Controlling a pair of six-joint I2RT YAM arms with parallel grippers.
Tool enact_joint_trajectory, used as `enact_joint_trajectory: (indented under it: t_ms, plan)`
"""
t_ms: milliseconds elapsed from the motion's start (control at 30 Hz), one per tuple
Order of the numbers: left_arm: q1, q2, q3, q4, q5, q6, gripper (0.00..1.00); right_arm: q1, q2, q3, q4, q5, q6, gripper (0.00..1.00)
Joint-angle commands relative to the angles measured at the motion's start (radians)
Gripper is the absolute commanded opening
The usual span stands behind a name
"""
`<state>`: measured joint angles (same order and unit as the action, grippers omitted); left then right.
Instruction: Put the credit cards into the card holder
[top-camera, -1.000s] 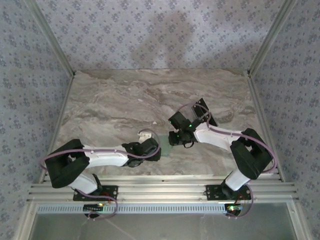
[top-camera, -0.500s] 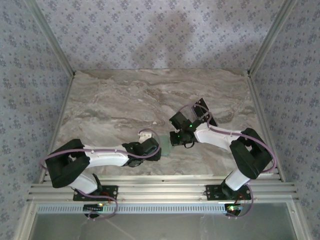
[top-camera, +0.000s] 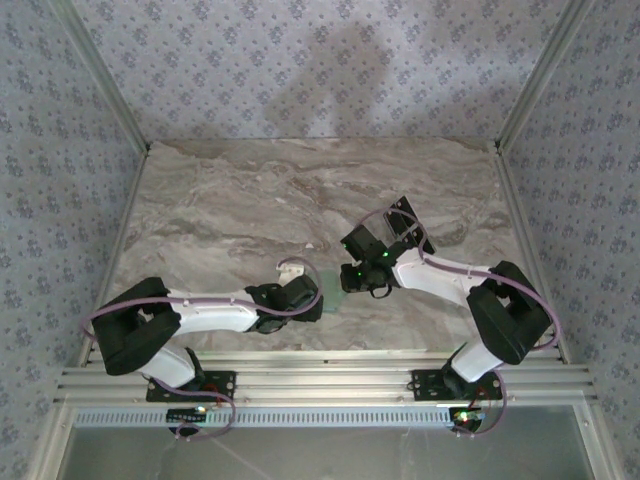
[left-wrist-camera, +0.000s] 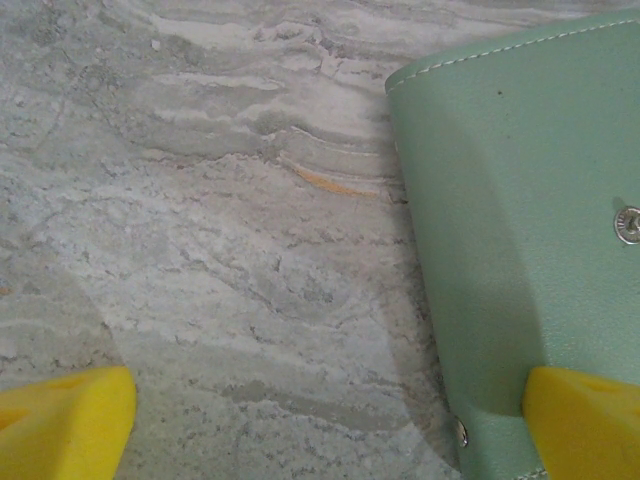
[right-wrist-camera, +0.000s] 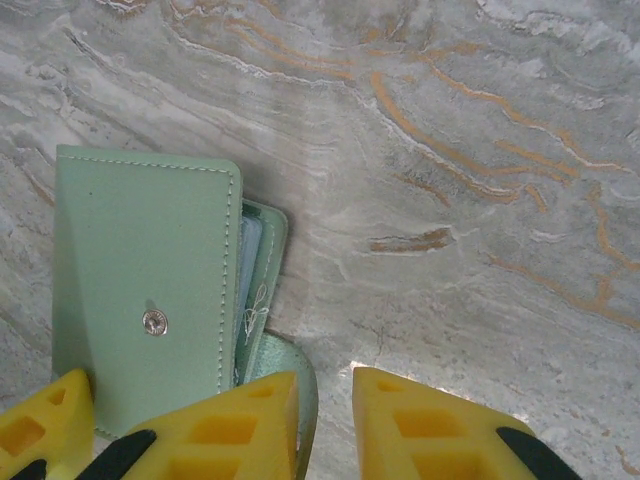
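The pale green card holder (right-wrist-camera: 140, 290) lies flat on the marble, snap stud up, with pale edges showing in its open side pocket. Its rounded tab (right-wrist-camera: 300, 385) pokes out beside my right gripper's (right-wrist-camera: 325, 430) left finger; the jaws stand a narrow gap apart with bare marble between them. My left gripper (left-wrist-camera: 320, 430) is wide open, its right finger (left-wrist-camera: 585, 420) resting over the card holder's (left-wrist-camera: 520, 200) corner. From above, the holder (top-camera: 332, 287) sits between both grippers. Black credit cards (top-camera: 404, 213) lie behind the right wrist, partly hidden.
The marble table (top-camera: 220, 220) is walled by patterned panels at the back and sides. An aluminium rail (top-camera: 320, 385) runs along the near edge, where both arm bases are bolted.
The right arm has shifted slightly to the right. The left arm and the card holder have stayed where they were.
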<state>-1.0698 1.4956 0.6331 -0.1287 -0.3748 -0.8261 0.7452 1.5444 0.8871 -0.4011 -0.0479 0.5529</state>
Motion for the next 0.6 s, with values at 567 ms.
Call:
enact_joint_trajectory:
  t_ms: [567]
  plan:
    - [-0.001, 0.050, 0.003, 0.044, 0.045, 0.011, 1.00, 0.014, -0.043, 0.010, -0.037, 0.009, 0.003, 0.20]
